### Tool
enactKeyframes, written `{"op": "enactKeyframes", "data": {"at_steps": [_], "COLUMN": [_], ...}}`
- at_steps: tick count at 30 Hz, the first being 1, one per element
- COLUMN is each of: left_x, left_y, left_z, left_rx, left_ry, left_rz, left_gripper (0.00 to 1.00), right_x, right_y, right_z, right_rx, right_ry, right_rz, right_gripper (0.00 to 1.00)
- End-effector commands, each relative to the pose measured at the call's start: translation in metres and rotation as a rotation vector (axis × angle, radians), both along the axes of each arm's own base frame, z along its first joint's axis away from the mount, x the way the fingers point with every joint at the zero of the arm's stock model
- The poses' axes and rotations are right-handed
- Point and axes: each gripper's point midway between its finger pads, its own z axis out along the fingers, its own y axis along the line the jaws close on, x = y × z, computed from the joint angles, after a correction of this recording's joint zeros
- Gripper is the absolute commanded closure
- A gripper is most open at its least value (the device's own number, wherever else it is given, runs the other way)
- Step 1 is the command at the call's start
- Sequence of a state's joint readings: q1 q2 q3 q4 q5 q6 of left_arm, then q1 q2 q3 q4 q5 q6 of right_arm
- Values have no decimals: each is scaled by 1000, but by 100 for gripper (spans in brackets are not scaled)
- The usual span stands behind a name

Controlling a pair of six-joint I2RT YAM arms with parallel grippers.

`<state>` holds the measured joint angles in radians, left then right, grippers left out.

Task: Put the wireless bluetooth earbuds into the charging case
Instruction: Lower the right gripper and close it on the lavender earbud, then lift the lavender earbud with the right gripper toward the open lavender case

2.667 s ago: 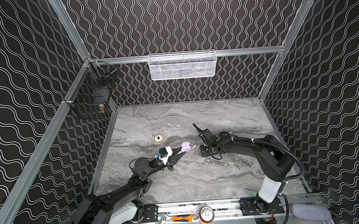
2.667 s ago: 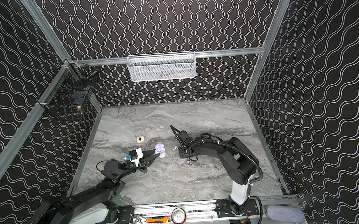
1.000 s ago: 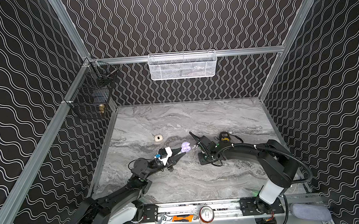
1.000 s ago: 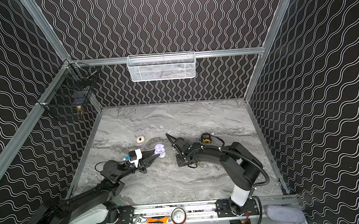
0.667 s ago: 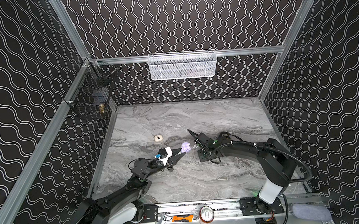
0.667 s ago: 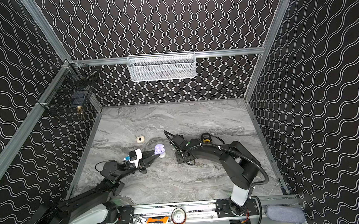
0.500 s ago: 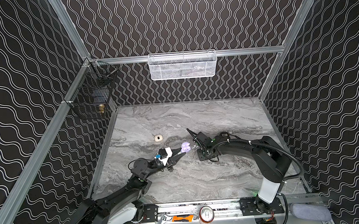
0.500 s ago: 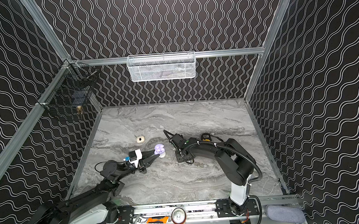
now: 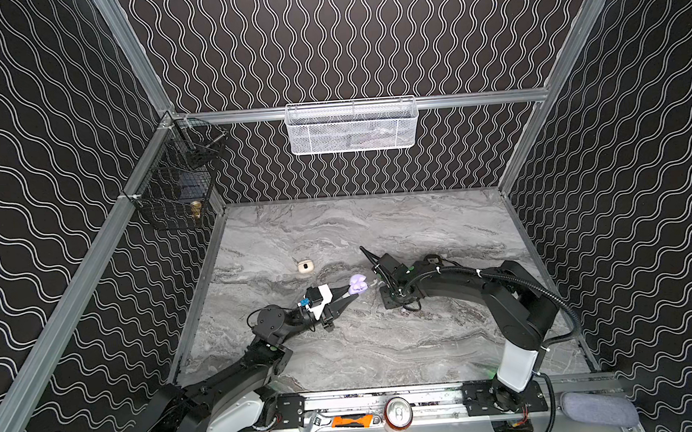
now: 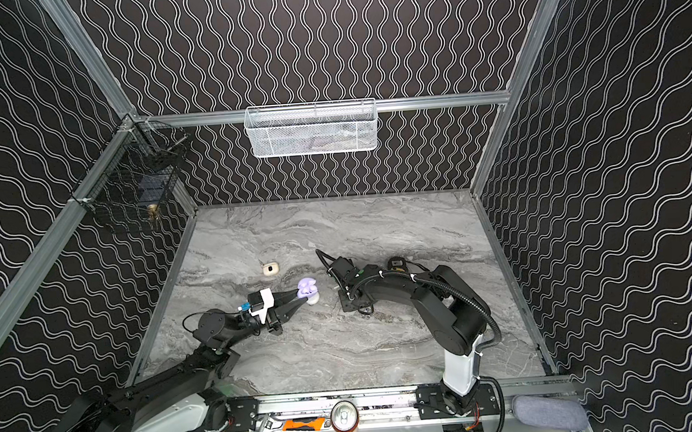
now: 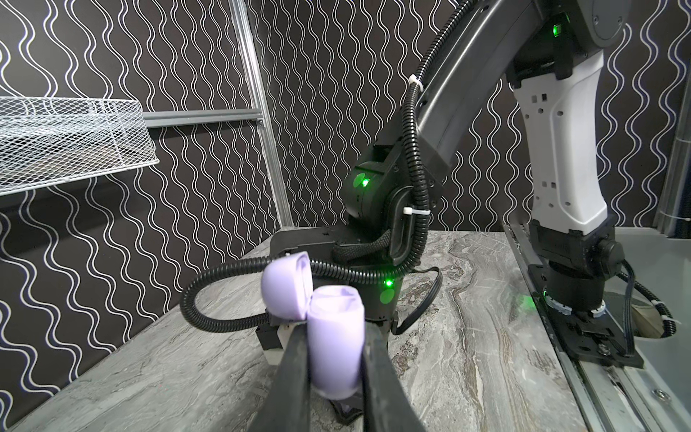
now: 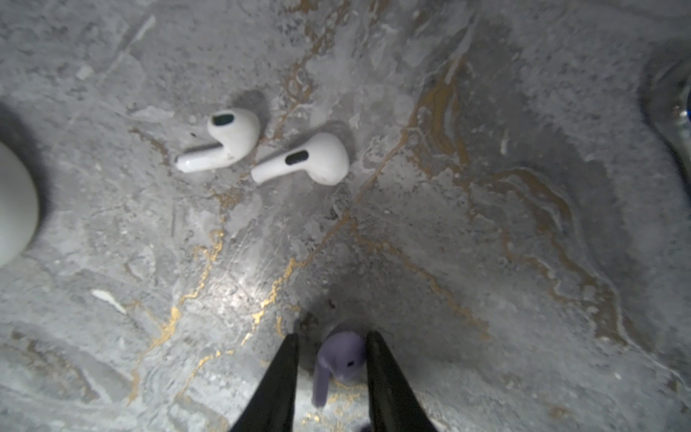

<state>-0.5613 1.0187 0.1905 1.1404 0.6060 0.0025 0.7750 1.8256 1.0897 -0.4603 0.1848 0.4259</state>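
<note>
My left gripper is shut on a lilac charging case with its lid open; the case shows in both top views near the table's middle. In the right wrist view my right gripper points down at the table and is open. A lilac earbud lies between its fingers, touching one, with a gap to the other. Two white stemmed earbuds lie on the marble beyond. The right wrist sits just right of the case.
A small cream-beige piece lies left of the case. A white rounded thing shows at the right wrist view's edge. A white mesh basket hangs on the back wall, a black wire one on the left wall. A can stands on the front rail.
The right wrist has shifted left, closer to the lilac case. The left arm has held still with the case.
</note>
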Motion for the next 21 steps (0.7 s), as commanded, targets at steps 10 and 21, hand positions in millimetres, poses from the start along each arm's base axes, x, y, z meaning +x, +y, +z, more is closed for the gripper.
{"op": "enactKeyframes", "data": {"at_steps": [10,21], "left_x": [0,0], "left_y": [0,0], "left_z": [3,0], "left_rx": [-2,-31], "left_ry": [-17,-15], "left_rz": [2,-6], "left_gripper": [100,100], "right_x": [-10,3], "right_y": [-6,7], "right_z": [-7,46], "right_rx": [-2,165], "right_ry": [36,-118], "right_rz": [-14,-41], "right_gripper": [77,83]}}
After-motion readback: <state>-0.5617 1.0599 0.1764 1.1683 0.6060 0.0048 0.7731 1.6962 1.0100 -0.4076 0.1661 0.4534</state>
